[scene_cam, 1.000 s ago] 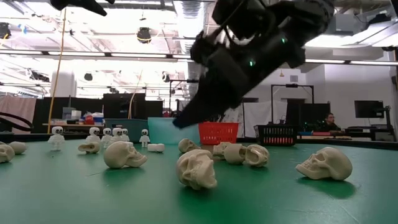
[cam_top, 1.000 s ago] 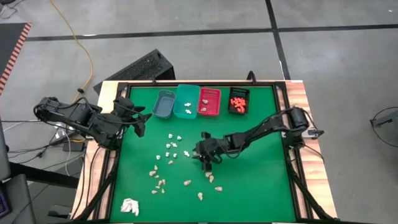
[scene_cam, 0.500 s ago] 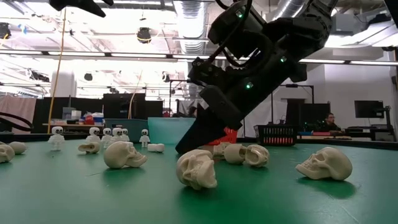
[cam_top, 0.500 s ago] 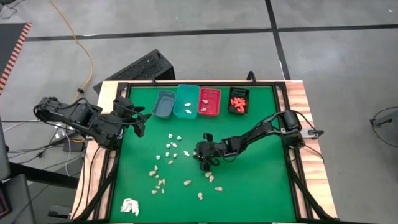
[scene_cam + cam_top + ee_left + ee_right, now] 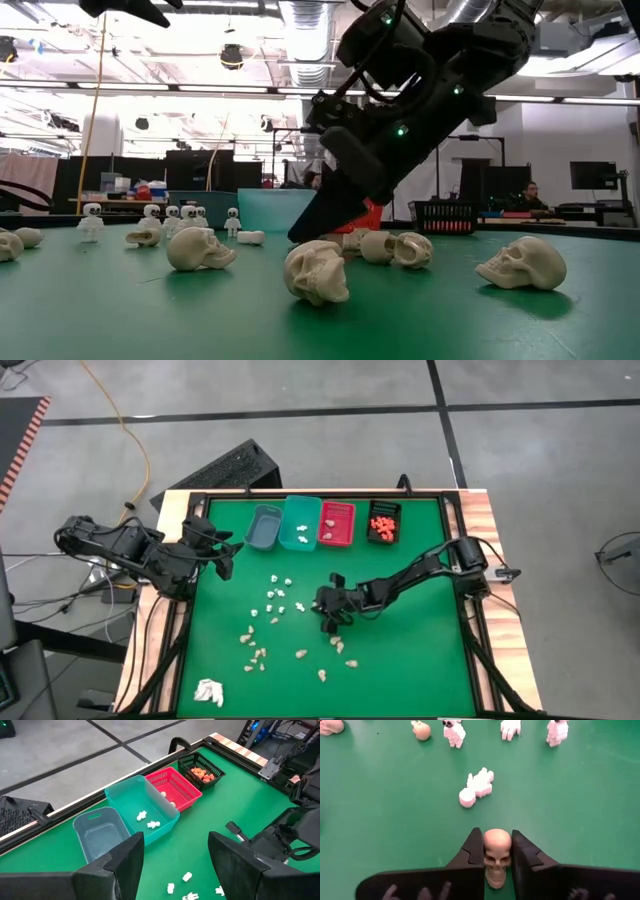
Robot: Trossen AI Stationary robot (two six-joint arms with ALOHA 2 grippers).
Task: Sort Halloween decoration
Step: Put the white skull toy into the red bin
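- Right claw (image 5: 497, 851) is down on the green tabletop (image 5: 395, 820), fingers pinched on a tan skull (image 5: 497, 855), its long axis running along them.
- Just beyond lies a white skeleton (image 5: 476, 786).
- Left claw (image 5: 175, 850) waits half open, well apart.
- A second ago the right claw was wider and higher.

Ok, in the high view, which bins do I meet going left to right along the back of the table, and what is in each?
Grey bin, nothing visible inside → teal bin, white pieces → red bin, pale pieces → black bin, orange pieces.
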